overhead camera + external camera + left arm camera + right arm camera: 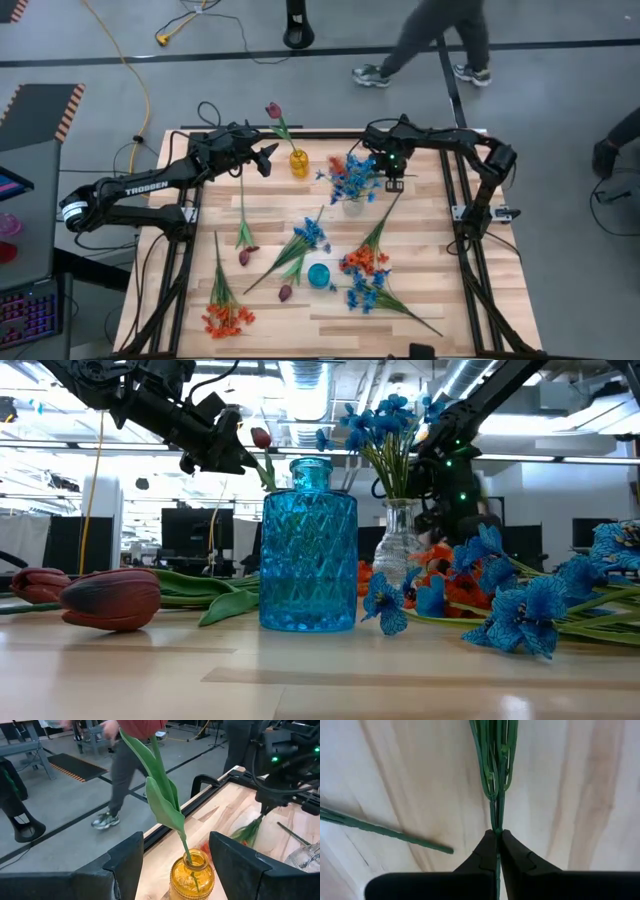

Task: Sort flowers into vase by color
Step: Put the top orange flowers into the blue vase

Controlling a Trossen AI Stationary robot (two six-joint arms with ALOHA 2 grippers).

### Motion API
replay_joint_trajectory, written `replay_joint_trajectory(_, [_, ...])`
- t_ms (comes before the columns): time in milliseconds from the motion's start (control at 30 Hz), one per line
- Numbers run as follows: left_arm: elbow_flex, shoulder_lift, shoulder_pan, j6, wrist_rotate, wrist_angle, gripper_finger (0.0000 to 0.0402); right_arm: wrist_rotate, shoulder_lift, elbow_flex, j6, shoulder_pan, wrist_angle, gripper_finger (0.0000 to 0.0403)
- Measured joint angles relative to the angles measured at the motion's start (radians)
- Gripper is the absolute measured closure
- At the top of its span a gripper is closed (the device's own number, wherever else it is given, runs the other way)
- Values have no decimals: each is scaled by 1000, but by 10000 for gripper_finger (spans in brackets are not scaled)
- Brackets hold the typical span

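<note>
Overhead — right tool point(497, 840) pinching stem point(496, 780)

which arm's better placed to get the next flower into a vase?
Right. The right gripper is already shut on a flower stem; the left gripper is open and empty beside the yellow vase holding a tulip.

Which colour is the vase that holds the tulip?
Yellow-amber glass vase; the left wrist view shows it best, between the open left gripper fingers.

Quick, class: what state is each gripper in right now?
Left gripper: open, empty, by the yellow vase holding a maroon tulip.
Right gripper: shut on a green flower stem.
</note>
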Motion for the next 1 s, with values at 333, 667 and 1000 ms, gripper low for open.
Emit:
replay_joint_trajectory(333, [0, 0, 0, 4, 0, 0, 187, -1, -104, 4, 25, -82, -11, 374])
replay_joint_trajectory(667, [0, 0, 0, 8, 0, 0, 187, -2, -383, 5, 28, -171, 134, 374])
replay_joint_trajectory(1000, [0, 0, 0, 30, 17, 63, 187, -7, -584, 5, 88, -155, 361, 374])
